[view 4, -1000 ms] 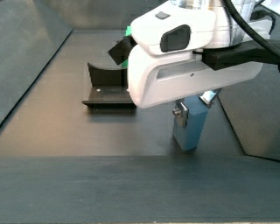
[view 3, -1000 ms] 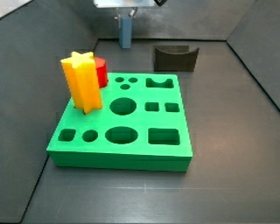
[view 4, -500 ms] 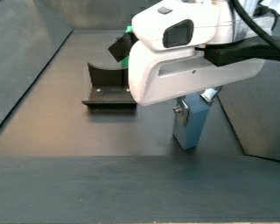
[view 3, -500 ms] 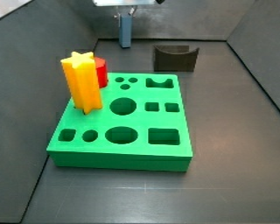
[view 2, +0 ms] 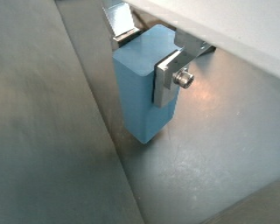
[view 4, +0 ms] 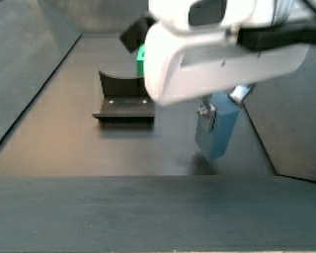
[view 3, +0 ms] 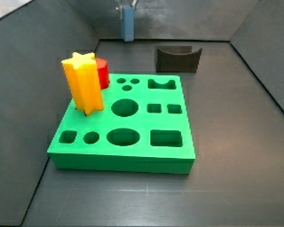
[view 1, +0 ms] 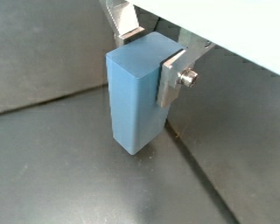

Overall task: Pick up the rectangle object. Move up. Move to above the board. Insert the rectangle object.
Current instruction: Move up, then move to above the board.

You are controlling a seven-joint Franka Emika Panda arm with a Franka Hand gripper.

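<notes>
Two claw [view 1: 153, 58] fingers clamp the upright rectangle object [view 1: 136, 96], long axis vertical.

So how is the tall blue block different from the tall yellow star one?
The slim blue-grey rectangular block has plain flat faces; the yellow star-shaped post has ridged, pointed sides. The blue block is clamped in the pincer at the far wall; the star post stands free on the green holed board. Both are upright.

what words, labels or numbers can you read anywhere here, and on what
None: no readable text in any view.
The blue block, held in the pincer above the floor, has plain faces.
The green board, yellow star post and dark notched block carry no markings.
</notes>
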